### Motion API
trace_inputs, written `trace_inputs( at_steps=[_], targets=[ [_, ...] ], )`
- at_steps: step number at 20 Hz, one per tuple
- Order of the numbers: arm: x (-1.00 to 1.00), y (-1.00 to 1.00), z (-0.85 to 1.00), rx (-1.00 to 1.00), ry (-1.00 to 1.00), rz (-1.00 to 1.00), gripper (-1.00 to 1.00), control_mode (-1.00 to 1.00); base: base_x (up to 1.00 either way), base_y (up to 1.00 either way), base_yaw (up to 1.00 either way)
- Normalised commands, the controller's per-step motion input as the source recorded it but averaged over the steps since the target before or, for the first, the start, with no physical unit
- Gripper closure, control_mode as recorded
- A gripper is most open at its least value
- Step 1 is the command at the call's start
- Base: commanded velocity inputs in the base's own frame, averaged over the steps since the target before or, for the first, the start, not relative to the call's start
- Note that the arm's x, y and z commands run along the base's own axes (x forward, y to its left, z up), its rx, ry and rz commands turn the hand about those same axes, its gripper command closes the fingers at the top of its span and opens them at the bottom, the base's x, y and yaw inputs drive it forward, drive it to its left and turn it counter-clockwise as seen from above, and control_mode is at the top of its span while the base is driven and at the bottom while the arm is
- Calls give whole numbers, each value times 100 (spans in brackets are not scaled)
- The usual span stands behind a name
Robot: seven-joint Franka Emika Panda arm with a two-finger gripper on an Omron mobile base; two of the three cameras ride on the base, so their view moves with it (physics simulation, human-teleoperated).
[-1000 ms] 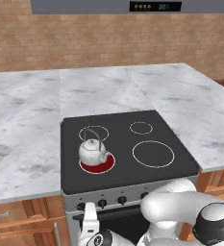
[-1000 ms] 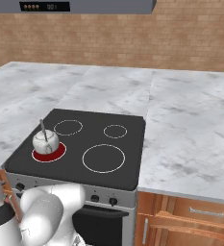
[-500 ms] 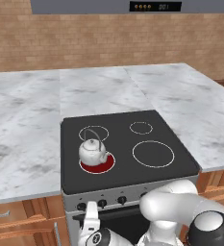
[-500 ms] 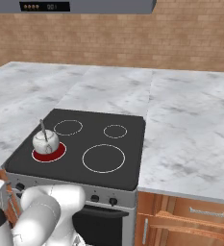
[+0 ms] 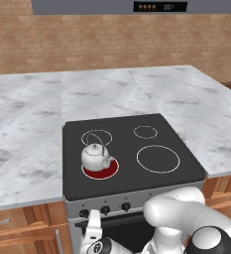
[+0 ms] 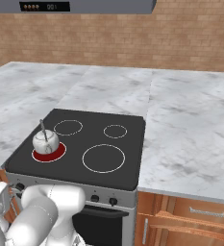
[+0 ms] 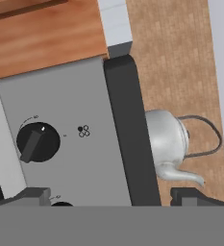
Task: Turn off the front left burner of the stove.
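The stove [image 5: 129,149] [image 6: 96,127] is a black glass cooktop with four white rings. Its front left burner [image 5: 110,170] [image 6: 55,154] glows red under a white kettle [image 5: 94,157] [image 6: 45,141] [image 7: 167,140]. Small black knobs [image 5: 105,210] line the grey front panel [image 7: 80,86]. My gripper [image 5: 93,222] [image 6: 0,196] [image 7: 111,197] hovers open in front of the panel's left end, with nothing between its fingers. In the hand view one knob [image 7: 36,141] lies up and to the left of the tips, its pointer turned off-centre, and a second knob [image 7: 61,204] peeks out at the bottom edge.
Grey marble counter [image 5: 28,124] [image 6: 190,125] surrounds the stove on both sides and behind. Wooden drawers [image 6: 190,216] sit below the counter. A range hood [image 5: 156,6] hangs over a brick wall [image 6: 180,38]. My white arm [image 5: 186,218] [image 6: 46,211] crosses the oven door.
The arm's elbow has sunk a little lower in the left base view. The hand has stayed at the left end of the knob panel. The kettle and red burner look the same.
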Motion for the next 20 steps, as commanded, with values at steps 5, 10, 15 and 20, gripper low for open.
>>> trace_inputs(
  at_steps=[5,10,15,20],
  targets=[
    [7,0,-5,0,0,-5,-100,-100,0,0,0],
    [15,0,0,0,0,-7,-100,-100,0,0,0],
    [10,2,-4,0,0,-6,-100,-100,0,0,0],
    [6,7,-16,0,0,-5,-100,-100,0,0,0]
  ],
)
